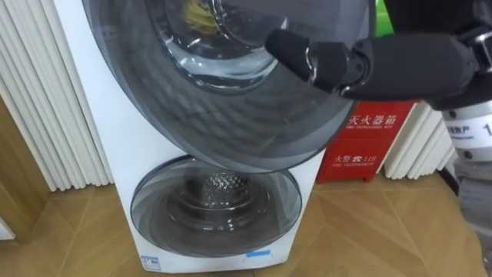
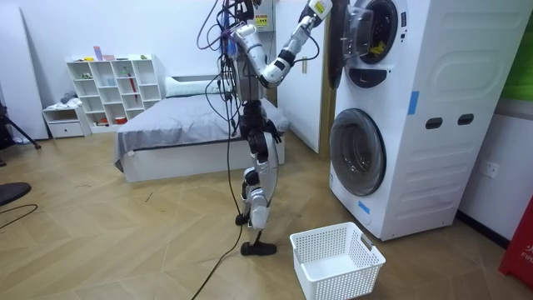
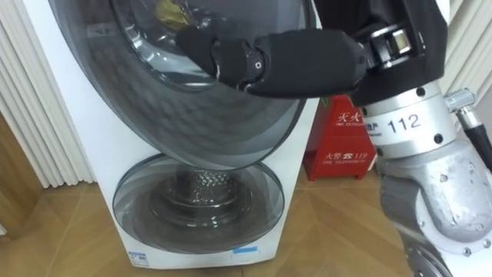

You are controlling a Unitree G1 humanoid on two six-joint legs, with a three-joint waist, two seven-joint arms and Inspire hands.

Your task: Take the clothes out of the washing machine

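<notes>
Holding my right hand (image 1: pixel 400 61), fingers straight and empty, before the upper door (image 1: pixel 231 131); yellow clothes (image 1: pixel 198 14) lie beyond it, upward and leftward.

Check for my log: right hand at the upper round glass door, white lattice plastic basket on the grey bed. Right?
No: the room view shows the white lattice plastic basket on the wooden floor. The right hand is at the upper round glass door.
</notes>
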